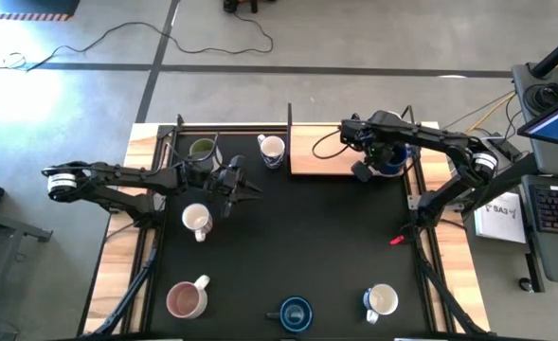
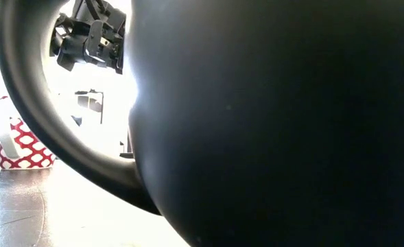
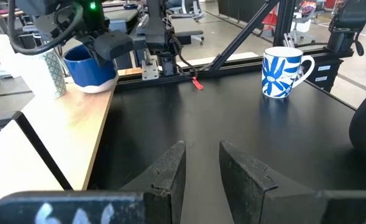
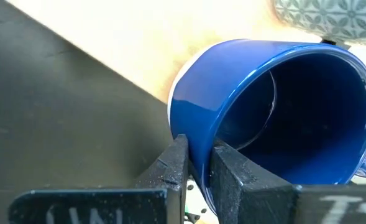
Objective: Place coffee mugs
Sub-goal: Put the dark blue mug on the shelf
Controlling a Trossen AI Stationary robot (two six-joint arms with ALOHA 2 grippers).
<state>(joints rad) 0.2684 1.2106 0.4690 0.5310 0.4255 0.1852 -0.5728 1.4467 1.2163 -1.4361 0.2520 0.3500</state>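
A dark blue mug (image 4: pixel 276 106) is over the light wooden board (image 1: pixel 321 156) at the table's far right, with my right gripper (image 4: pixel 198 165) shut on it. It also shows in the left wrist view as the blue mug (image 3: pixel 89 65). My left gripper (image 3: pixel 201 168) hovers open over the black mat (image 1: pixel 307 237) at the left, with nothing between its fingers. It is near a white mug (image 1: pixel 196 221) that stands on the mat. A green-inside mug (image 1: pixel 203 149) and a white, blue-patterned mug (image 1: pixel 272 149) stand at the far edge. My right gripper pinches the blue mug's wall at the rim (image 4: pixel 198 146), one finger outside and one inside the mug. The fingers come steeply from above. The mug sits tilted in the hold; whether its white base (image 3: pixel 96 87) touches the board I cannot tell.
Along the near edge stand a pink mug (image 1: pixel 186 300), a dark blue mug (image 1: pixel 296 313) and a white-and-blue mug (image 1: pixel 381 301). The dark mug (image 2: pixel 277 123) fills most of the low view. A grey patterned cup (image 3: pixel 52 71) stands on the board behind the held mug. A small red thing (image 1: pixel 397 240) lies at the right.
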